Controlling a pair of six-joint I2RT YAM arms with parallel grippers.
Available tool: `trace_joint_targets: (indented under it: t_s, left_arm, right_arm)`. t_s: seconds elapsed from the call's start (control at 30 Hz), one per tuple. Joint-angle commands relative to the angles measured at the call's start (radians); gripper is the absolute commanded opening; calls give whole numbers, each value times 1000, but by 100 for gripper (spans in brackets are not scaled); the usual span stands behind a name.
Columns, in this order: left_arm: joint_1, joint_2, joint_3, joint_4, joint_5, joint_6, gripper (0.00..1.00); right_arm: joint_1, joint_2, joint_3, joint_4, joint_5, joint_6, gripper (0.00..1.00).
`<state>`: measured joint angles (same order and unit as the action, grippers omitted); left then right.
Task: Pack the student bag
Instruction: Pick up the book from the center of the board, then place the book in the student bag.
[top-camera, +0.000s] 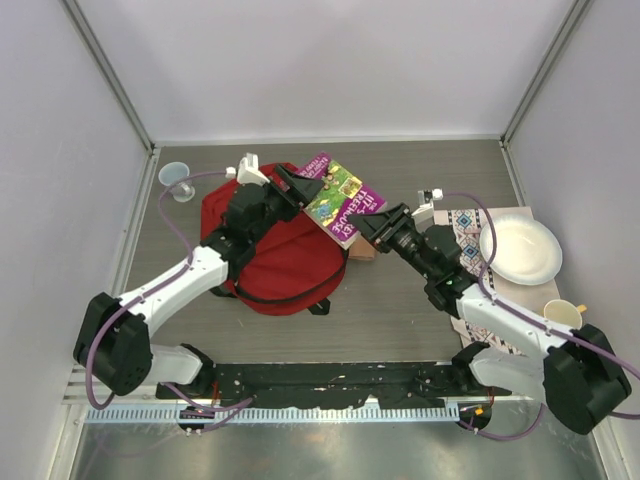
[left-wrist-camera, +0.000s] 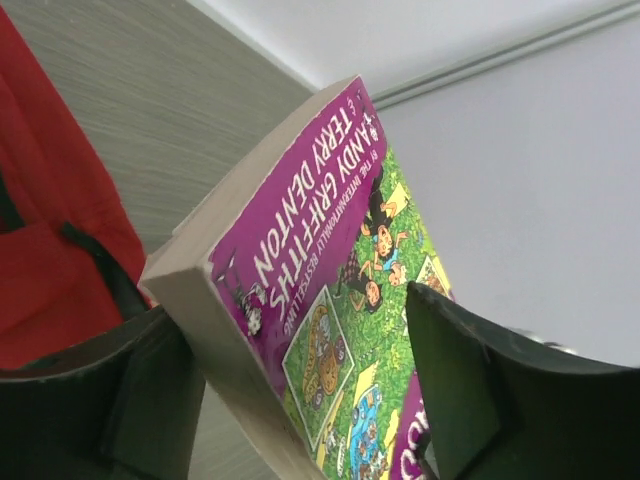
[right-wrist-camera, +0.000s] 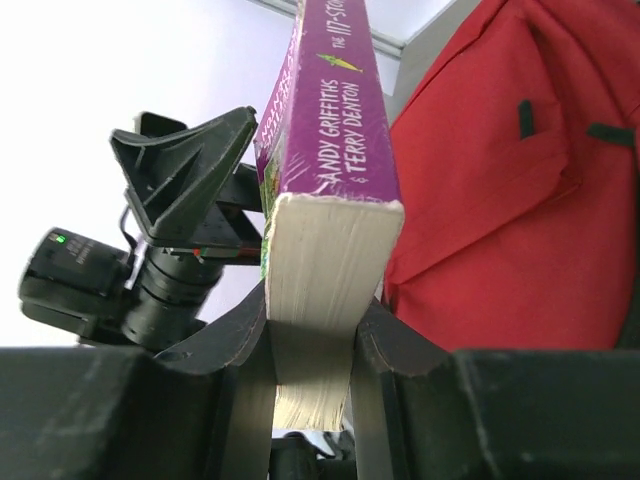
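Red fabric marks the student bag (top-camera: 280, 262), which lies flat on the grey table (top-camera: 400, 320) left of centre in the overhead view, with black straps showing at its lower edge. A paperback book (top-camera: 338, 198) with a purple and green cover (the names Andy Griffiths and Terry Denton are legible on spine and cover) is held tilted, off the table, just above and right of the bag's upper right edge. Right tool (right-wrist-camera: 312, 345): clamped on the book, one finger pressed to each cover at the page edge, as the right wrist view shows plainly. Left tool (top-camera: 302, 190): jaws apart, straddling the opposite end of the book. In the left wrist view the finger (left-wrist-camera: 480, 390) at the right of the frame stands clear of the cover; contact at the other finger cannot be determined. Further items at the right of the overhead frame: a white plate (top-camera: 520, 250) partly on a patterned mat (top-camera: 462, 238), and a mug just below the plate. A clear plastic cup (top-camera: 177, 180) stands at the upper left, near the bag but apart from it.
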<state>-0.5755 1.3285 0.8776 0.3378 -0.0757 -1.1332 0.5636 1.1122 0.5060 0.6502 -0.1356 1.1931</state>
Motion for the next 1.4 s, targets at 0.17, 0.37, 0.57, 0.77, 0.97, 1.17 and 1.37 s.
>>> trace_joint_targets:
  t_s: [0.17,0.37,0.57,0.77,0.97,1.17,1.37]
  left_arm:
    - [-6,-28,184,-538,5,518,90]
    - [-95,-60,164,-692,-9,732,91]
    - [-237,-23,216,-810,17,851,90]
    - [-290,24,256,-916,59,886,88]
    - [-348,89,274,-954,34,902,84]
    - [-376,166,307,-981,-21,888,76]
    - [-382,163,311,-954,-45,879,59]
  right_arm:
    - [-7,-258,101,-403,350,-263,1]
    - [-37,-339,137,-595,508,-337,1]
    - [-73,-350,151,-643,505,-345,1]
    - [-90,-364,126,-644,485,-322,1]
    - [-108,-362,118,-672,456,-309,1]
    - [-123,-361,117,-679,435,-302,1]
    - [-134,-357,112,-681,416,-296,1]
